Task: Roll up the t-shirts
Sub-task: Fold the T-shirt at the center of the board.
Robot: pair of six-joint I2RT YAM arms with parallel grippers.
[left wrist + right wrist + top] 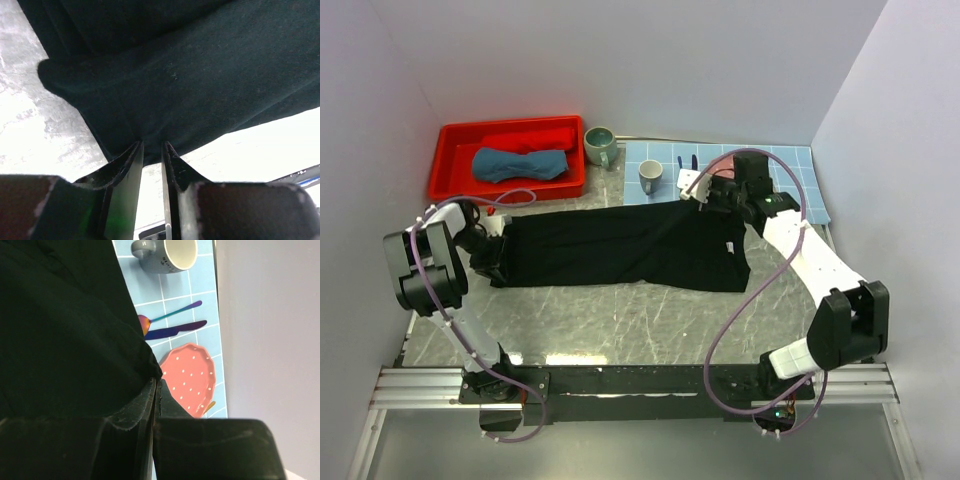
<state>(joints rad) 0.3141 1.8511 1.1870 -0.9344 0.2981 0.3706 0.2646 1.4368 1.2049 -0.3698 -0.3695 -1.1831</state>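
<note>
Two pincers meet the black t-shirt (630,245) lying flat on the bench (620,320). The right pincer (156,382) pinches its far right corner. The left pincer (152,145) is at the left end, hold unclear. A thin pinch could slip and bunch the cloth.

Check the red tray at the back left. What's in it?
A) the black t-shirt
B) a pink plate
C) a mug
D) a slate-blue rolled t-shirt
D: the slate-blue rolled t-shirt lies inside the red tray, while the black t-shirt is spread out in front of the tray, outside it.
</note>
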